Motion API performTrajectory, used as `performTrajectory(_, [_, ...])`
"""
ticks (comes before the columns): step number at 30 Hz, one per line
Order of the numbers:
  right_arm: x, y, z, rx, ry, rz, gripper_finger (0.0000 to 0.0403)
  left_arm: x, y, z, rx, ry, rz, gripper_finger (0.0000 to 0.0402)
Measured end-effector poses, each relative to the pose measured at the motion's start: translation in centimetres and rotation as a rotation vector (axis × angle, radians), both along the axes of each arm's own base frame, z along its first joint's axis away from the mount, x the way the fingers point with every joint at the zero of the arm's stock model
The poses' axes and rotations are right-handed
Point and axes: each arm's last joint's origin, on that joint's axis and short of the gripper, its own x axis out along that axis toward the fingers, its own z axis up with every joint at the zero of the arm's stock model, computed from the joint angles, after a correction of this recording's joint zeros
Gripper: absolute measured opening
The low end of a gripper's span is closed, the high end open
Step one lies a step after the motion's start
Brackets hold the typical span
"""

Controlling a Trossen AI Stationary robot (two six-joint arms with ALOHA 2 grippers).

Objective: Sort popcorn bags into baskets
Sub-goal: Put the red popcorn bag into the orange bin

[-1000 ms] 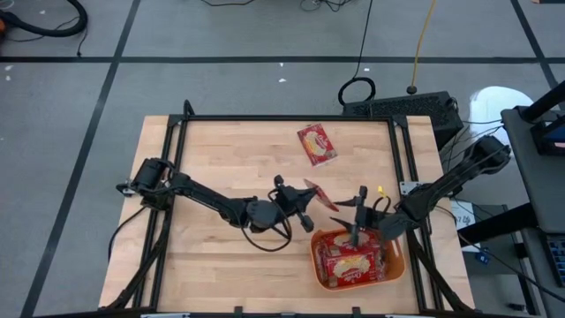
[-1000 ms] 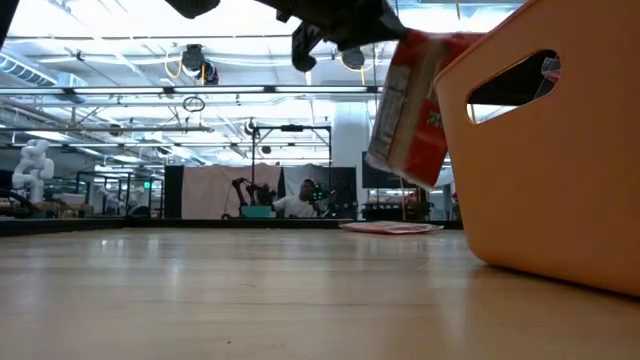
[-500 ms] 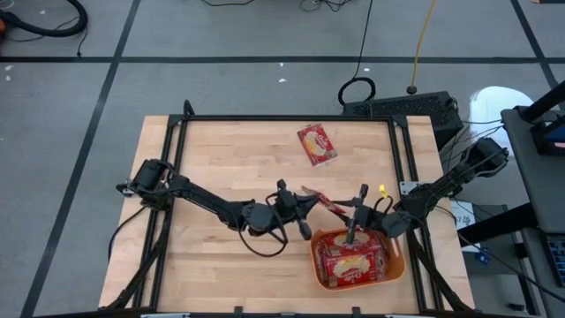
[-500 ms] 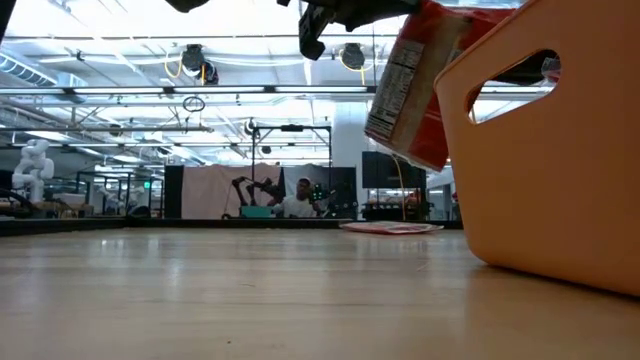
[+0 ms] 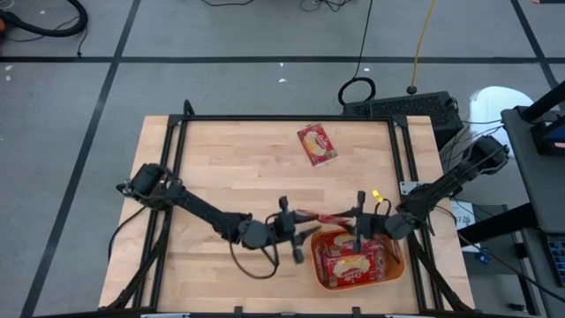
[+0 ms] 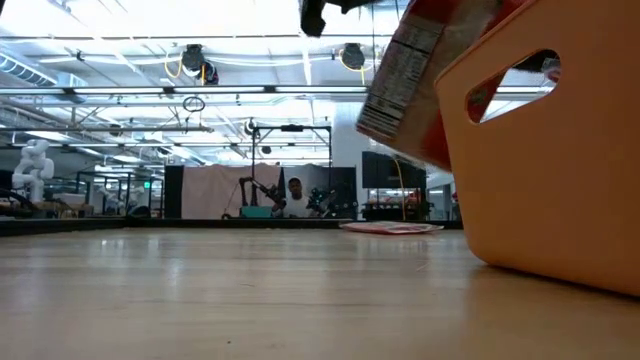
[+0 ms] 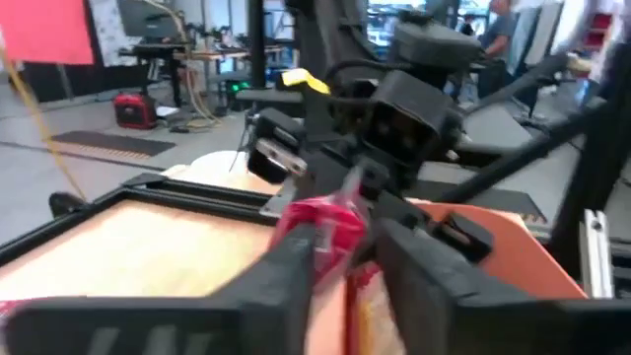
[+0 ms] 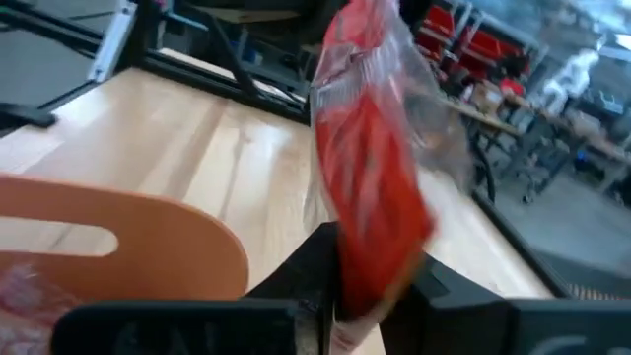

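My right gripper [image 5: 353, 221] pinched one red popcorn bag [image 5: 328, 216] as my left gripper was letting go of it, the bag still between them just above the orange basket's [image 5: 394, 265] rim. More bags lay inside; another bag [image 5: 317, 144] lay well apart.

Grey floor [image 5: 221, 35] with dark tape lines [image 5: 265, 59] — ceiling lights [image 6: 120, 45], possibly workshop benches behind.

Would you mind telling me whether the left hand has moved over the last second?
Yes. In the high view the left hand has shifted down, closer to the orange basket.
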Motion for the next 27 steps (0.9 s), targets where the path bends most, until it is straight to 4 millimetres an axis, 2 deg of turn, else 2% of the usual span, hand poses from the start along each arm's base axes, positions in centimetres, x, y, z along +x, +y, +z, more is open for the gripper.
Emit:
performTrajectory(7, [-0.9,0.0,1.0,-0.252,0.017,0.065,0.0021,-1.4,-2.5,0.0,0.062,0.013,0.132,0.0261])
performTrajectory(12, [-1.6,0.2,1.9,-0.403,-0.006,0.105,0.002,-2.6,-4.2,0.0,0.103,0.035,0.233,0.0319])
performTrajectory(15, [-2.2,0.9,2.0,-0.567,-0.006,0.181,0.0025,-3.2,-5.0,-0.4,0.113,0.064,0.25,0.033])
performTrajectory(18, [-3.1,2.2,1.7,-0.854,-0.009,0.356,0.0022,-3.8,-5.7,-0.9,0.108,0.092,0.262,0.0329])
performTrajectory(20, [-3.5,2.8,1.6,-0.984,-0.03,0.405,0.002,-4.1,-6.2,-1.2,0.106,0.108,0.254,0.0321])
performTrajectory(27, [-4.3,3.7,1.6,-1.273,0.047,0.229,0.0021,-4.6,-7.0,-1.3,0.127,0.122,0.231,0.0273])
